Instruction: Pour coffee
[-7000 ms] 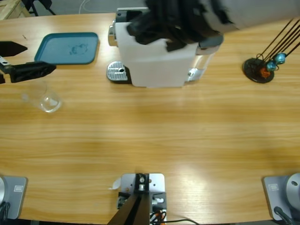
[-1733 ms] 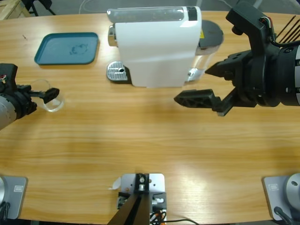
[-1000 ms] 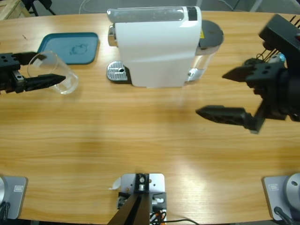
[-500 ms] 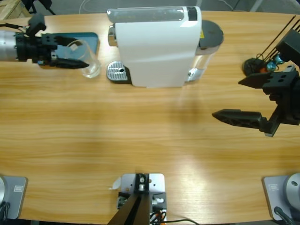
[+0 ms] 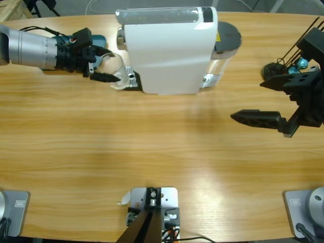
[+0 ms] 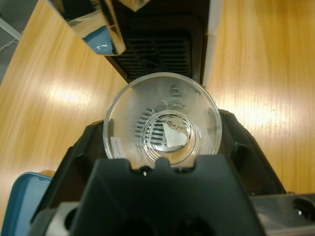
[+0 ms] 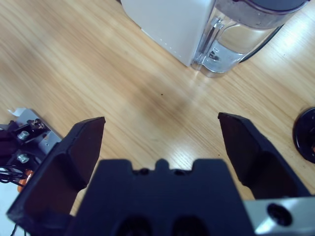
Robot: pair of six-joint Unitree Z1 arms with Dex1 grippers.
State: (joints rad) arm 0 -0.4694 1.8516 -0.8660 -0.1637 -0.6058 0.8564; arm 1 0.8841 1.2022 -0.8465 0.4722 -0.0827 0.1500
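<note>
L gripper [image 5: 109, 71]: clamped on clear glass tumbler [image 5: 117, 72], held at drip grille [image 5: 132, 80] of white coffee machine [image 5: 169, 48].
Coffee: none visible in tumbler.
R gripper [image 5: 263, 98]: jaws wide apart, nothing held, over bare table [image 5: 152, 152], near capsule stand [image 5: 281, 73].
Teal tray [image 5: 98, 40]: behind L arm.

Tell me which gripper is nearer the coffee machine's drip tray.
Left. The left gripper holds the glass tumbler right over the drip tray; the right gripper hangs open far off, past the machine's other end.
</note>
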